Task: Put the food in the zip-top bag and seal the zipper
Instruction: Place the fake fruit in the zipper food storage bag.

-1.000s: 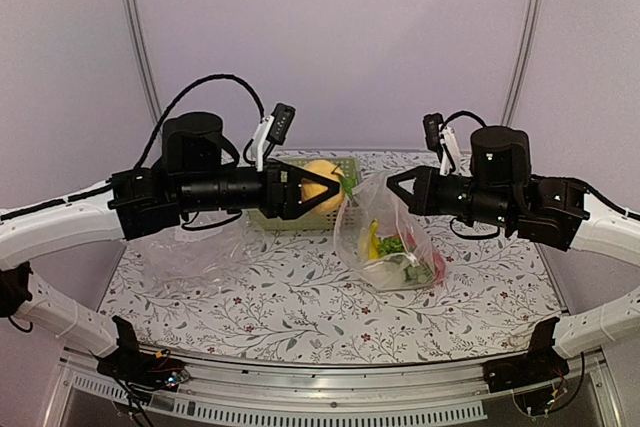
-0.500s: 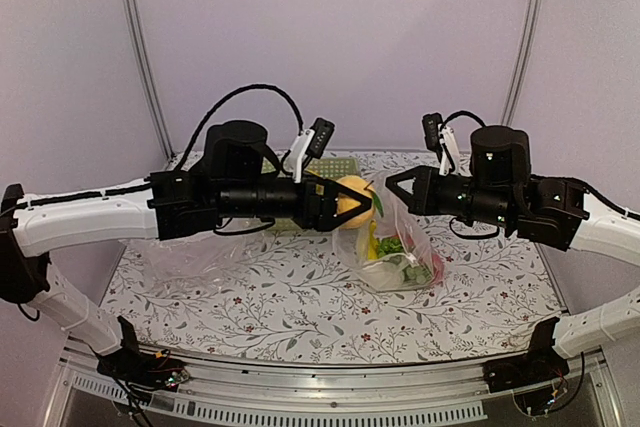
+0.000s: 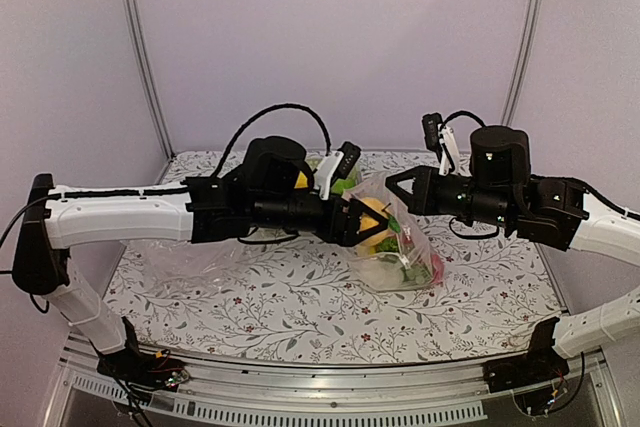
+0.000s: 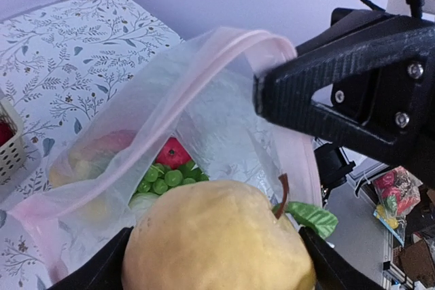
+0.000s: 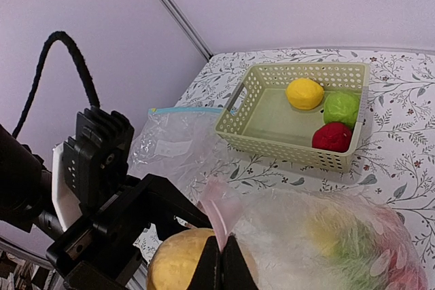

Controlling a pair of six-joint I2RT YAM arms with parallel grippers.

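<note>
My left gripper [image 3: 368, 222] is shut on a yellow-orange peach with a green leaf [image 4: 217, 239], held at the open mouth of the zip-top bag [image 3: 400, 237]. The bag's pink zipper strip [image 4: 204, 73] arches above the peach. Green grapes [image 4: 163, 178], a red fruit [image 4: 172, 152] and a yellow banana [image 3: 372, 245] lie inside. My right gripper [image 5: 223, 259] is shut on the pink mouth strip [image 5: 216, 216] and holds the bag up and open. The peach shows just left of its fingers [image 5: 173, 263]. The slider is not visible.
A pale green basket [image 5: 299, 137] at the back holds a lemon [image 5: 304, 93], a green fruit [image 5: 340, 108] and a red fruit [image 5: 332, 136]. A second clear bag with a blue strip and white label [image 5: 166, 140] lies flat left of the basket.
My left arm has carried the peach rightward from in front of the basket to the bag's mouth. The right gripper has kept holding the bag open in the same place.
</note>
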